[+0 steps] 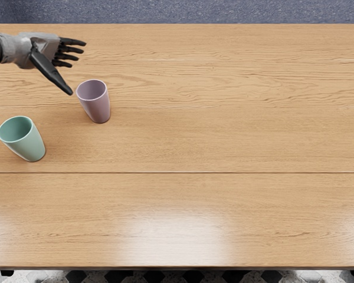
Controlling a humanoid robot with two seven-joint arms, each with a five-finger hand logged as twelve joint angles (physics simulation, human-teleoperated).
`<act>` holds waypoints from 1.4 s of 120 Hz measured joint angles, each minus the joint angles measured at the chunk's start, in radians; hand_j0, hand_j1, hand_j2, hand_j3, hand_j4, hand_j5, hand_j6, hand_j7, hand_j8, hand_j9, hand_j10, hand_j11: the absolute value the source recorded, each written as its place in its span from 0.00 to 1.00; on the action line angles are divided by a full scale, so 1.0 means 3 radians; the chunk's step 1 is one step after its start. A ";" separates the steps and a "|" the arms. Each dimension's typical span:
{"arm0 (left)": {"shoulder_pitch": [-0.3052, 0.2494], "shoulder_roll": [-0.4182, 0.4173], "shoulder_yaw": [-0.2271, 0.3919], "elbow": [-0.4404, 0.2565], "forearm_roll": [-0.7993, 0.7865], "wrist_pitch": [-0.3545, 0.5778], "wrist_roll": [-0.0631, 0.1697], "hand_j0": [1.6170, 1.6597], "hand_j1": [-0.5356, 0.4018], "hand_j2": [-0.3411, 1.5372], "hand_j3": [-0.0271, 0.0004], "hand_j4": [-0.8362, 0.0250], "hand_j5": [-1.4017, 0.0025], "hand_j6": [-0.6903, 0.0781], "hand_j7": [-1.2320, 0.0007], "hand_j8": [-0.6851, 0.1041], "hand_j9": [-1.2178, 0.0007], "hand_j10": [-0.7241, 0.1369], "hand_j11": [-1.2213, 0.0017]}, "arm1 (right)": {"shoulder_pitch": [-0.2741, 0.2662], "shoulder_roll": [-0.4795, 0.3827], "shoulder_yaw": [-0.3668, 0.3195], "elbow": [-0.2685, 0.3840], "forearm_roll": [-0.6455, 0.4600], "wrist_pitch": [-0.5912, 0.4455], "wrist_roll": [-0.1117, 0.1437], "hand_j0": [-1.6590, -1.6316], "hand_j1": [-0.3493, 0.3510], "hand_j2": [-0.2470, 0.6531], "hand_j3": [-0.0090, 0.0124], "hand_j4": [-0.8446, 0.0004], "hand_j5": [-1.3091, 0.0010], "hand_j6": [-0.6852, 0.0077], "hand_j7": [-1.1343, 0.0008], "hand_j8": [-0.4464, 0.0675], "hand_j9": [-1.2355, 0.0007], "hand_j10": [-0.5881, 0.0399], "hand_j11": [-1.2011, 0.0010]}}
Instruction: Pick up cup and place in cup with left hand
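Gleaming above patterned tiles [155, 276], the wooden table [224, 206] bears two cups [98, 108].

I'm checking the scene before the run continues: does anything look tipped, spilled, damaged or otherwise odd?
Nothing stands out. The pink-purple cup and mint-green cup both stand upright on the wooden table, with no visible spill or damage. The left hand is open.

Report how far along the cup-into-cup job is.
Done: no step shows as finished; the mauve cup and mint-green cup stand upright and apart.
In hand: nothing. The left robot hand is open, its thumb near the mauve cup's rim.
Left: the grasp, the lift and the placing inside the other cup, probably with the mauve one moving.
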 joint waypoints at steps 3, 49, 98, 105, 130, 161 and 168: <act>-0.0018 0.0002 0.0001 0.0001 0.0033 0.0000 0.0015 0.96 0.92 0.18 0.99 0.95 0.98 0.87 0.98 0.85 0.98 0.82 0.98 | 0.0000 0.0000 0.0000 0.0000 0.0000 -0.0001 0.0000 0.04 0.00 0.27 0.42 1.00 1.00 0.99 1.00 0.87 1.00 0.94 1.00; -0.0358 -0.0218 0.0698 -0.0040 0.0190 0.0000 0.0068 0.96 0.92 0.18 0.99 0.95 0.98 0.87 0.98 0.84 0.98 0.82 0.98 | 0.0000 0.0000 0.0001 0.0000 0.0000 -0.0001 0.0000 0.04 0.00 0.27 0.42 1.00 1.00 0.99 1.00 0.87 1.00 0.94 1.00; -0.0359 -0.0416 0.0800 -0.0039 0.0525 0.0003 0.0035 0.96 0.92 0.18 0.99 0.94 0.98 0.87 0.98 0.95 0.98 0.99 0.98 | 0.0001 0.0000 0.0001 0.0000 0.0000 -0.0001 0.0000 0.04 0.00 0.27 0.42 1.00 1.00 0.99 1.00 0.87 1.00 0.94 1.00; -0.0363 -0.0424 0.0802 -0.0039 0.0574 0.0012 0.0033 0.96 0.92 0.18 0.99 0.95 0.98 0.87 0.98 0.93 0.98 0.98 0.98 | 0.0001 0.0000 0.0000 0.0000 0.0000 -0.0001 0.0000 0.04 0.00 0.27 0.42 1.00 1.00 0.99 1.00 0.87 1.00 0.94 1.00; -0.0484 -0.0391 0.0805 -0.0075 0.0625 0.0031 0.0030 0.96 0.92 0.18 0.99 0.95 0.98 0.87 0.98 0.87 0.98 0.87 0.98 | 0.0000 0.0000 0.0001 0.0000 0.0000 0.0000 0.0000 0.04 0.00 0.27 0.42 1.00 1.00 0.99 1.00 0.87 1.00 0.94 1.00; -0.0502 -0.0549 0.1005 -0.0078 0.0889 0.0368 0.0023 0.96 0.92 0.18 0.99 0.95 0.98 0.87 0.98 0.85 0.98 0.83 0.98 | 0.0001 0.0000 0.0001 0.0000 0.0000 0.0000 0.0000 0.04 0.00 0.27 0.42 1.00 1.00 0.99 1.00 0.87 1.00 0.94 1.00; -0.0501 -0.0624 0.1114 -0.0066 0.0968 0.0540 -0.0018 0.96 0.92 0.18 0.99 0.95 0.98 0.87 0.98 0.85 0.98 0.83 0.98 | 0.0000 0.0000 0.0001 0.0000 0.0000 0.0000 0.0000 0.04 0.00 0.27 0.42 1.00 1.00 0.99 1.00 0.87 1.00 0.94 1.00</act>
